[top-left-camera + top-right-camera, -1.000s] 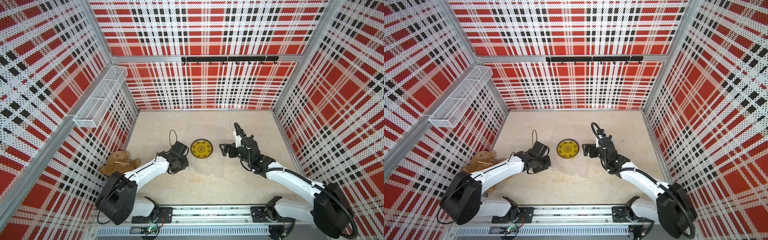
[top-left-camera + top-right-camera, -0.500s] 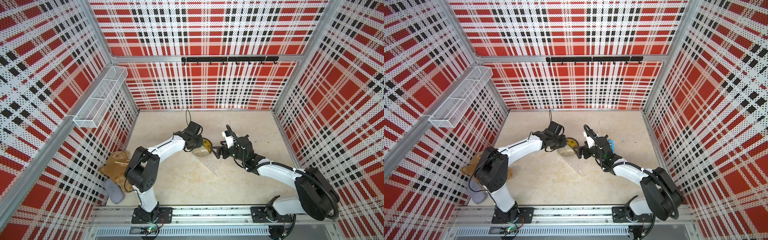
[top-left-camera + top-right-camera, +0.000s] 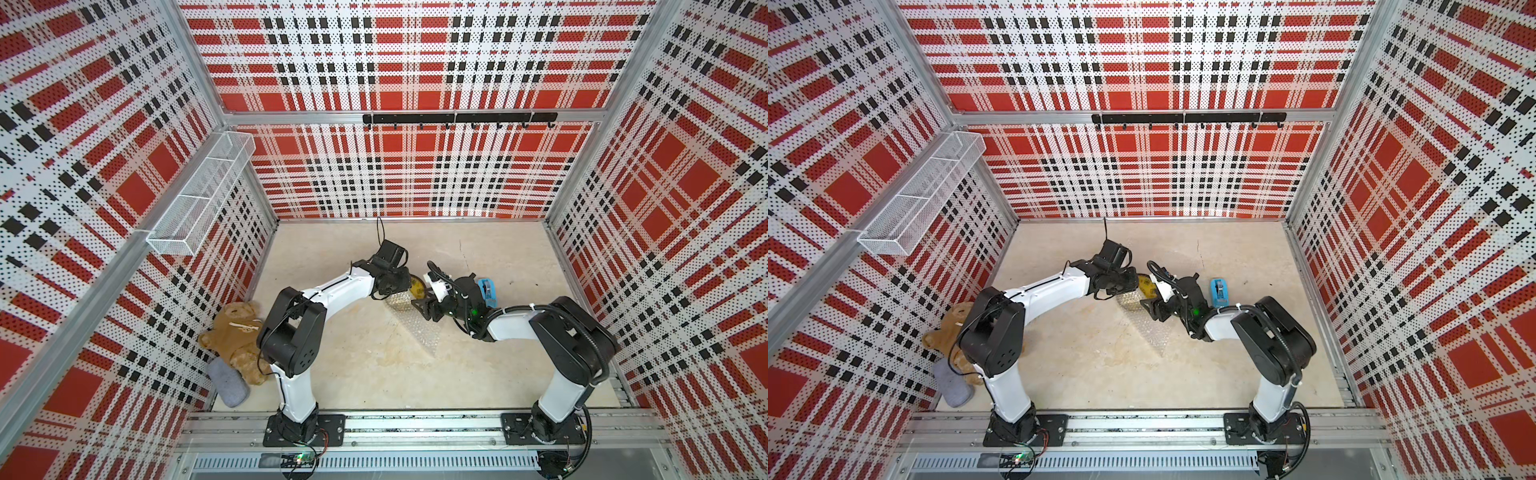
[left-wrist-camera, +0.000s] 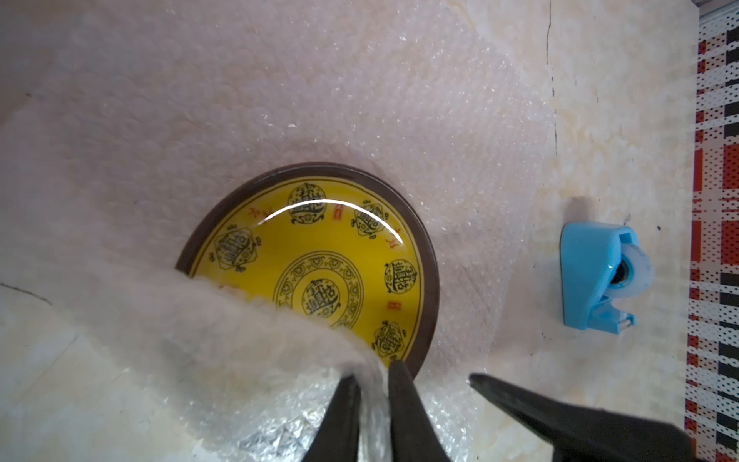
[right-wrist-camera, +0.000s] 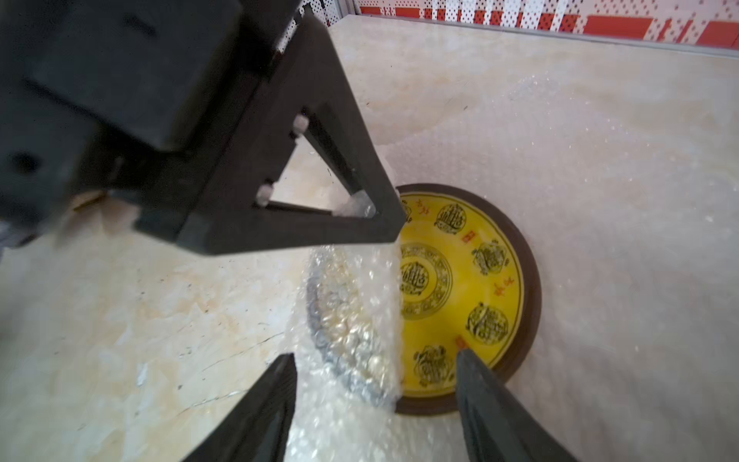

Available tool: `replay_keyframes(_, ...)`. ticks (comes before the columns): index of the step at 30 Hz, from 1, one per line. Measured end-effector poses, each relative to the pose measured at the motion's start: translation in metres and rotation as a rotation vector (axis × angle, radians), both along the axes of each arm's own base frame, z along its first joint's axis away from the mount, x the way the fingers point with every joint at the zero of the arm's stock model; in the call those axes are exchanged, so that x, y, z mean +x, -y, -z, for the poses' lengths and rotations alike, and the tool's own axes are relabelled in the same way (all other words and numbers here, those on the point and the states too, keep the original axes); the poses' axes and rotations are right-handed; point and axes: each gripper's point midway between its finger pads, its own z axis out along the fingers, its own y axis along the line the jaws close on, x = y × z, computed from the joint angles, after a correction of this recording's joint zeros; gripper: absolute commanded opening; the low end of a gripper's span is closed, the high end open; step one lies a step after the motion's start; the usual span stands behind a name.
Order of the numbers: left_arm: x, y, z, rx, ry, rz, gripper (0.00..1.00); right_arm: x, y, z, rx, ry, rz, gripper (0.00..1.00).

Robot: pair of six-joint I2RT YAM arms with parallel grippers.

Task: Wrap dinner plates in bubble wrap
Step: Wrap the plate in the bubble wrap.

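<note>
Yellow plate (image 4: 320, 256), dark rim, half under bubble wrap (image 4: 360, 100)

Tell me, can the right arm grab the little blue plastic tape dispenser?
Probably yes. The blue plastic tape dispenser lies uncovered right beside that arm. The right gripper is open and holds nothing, but it points at the round yellow plate, so it would need to turn.

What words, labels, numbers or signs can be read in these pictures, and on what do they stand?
On the plate: dark ornamental characters in round medallions, too stylised to read.
Also on the plate: small red marks between the medallions, too small and blurred to read.
On the tape dispenser: no label visible.
No readable text shows on anything else.
</note>
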Motion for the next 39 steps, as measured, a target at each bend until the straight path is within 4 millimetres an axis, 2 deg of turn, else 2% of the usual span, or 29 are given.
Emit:
replay_keyframes(3,-0.001,0.001,0.001,-0.014,-0.007,0.009,0.19,0.012,-0.012,-0.001,-0.006,0.035,-0.008,0.65)
replay_keyframes(5,-0.002,0.001,0.003,-0.022,-0.011,0.01,0.19,0.017,-0.017,0.0,-0.003,0.05,-0.002,0.59)
replay_keyframes(11,-0.004,-0.003,0.008,-0.047,-0.029,0.01,0.2,0.028,-0.022,0.014,-0.005,0.043,0.014,0.28)
replay_keyframes(17,0.0,-0.005,0.005,-0.072,-0.023,0.008,0.21,0.029,-0.024,0.013,0.019,0.035,0.019,0.06)
replay_keyframes(19,0.0,-0.004,0.003,-0.081,-0.021,0.011,0.24,0.029,-0.024,0.012,0.025,0.032,0.022,0.0)
replay_keyframes(21,0.001,-0.004,0.0,-0.092,-0.017,0.013,0.34,0.029,-0.024,0.012,0.029,0.026,0.023,0.0)
replay_keyframes(23,0.001,-0.003,-0.006,-0.109,-0.011,0.017,0.5,0.029,-0.023,0.013,0.031,0.018,0.031,0.0)
replay_keyframes(25,0.003,-0.003,-0.015,-0.137,0.002,0.021,0.61,0.029,-0.021,0.015,0.029,0.006,0.046,0.0)
replay_keyframes(27,0.007,-0.005,-0.028,-0.171,0.026,0.02,0.78,0.03,-0.018,0.02,0.023,-0.017,0.065,0.0)
replay_keyframes(29,0.011,-0.01,-0.043,-0.204,0.063,0.015,0.86,0.031,-0.016,0.023,0.019,-0.039,0.088,0.0)
replay_keyframes(31,0.013,-0.018,-0.058,-0.226,0.119,0.003,0.86,0.034,-0.01,0.026,0.019,-0.066,0.123,0.0)
replay_keyframes(34,0.014,-0.035,-0.071,-0.188,0.226,-0.021,0.79,0.037,-0.002,0.034,0.021,-0.119,0.176,0.0)
replay_keyframes(36,0.015,-0.042,-0.067,-0.115,0.272,-0.025,0.73,0.039,0.003,0.038,0.02,-0.151,0.203,0.0)
replay_keyframes(39,0.016,-0.039,-0.048,0.007,0.298,0.005,0.58,0.043,0.01,0.042,0.022,-0.196,0.242,0.0)
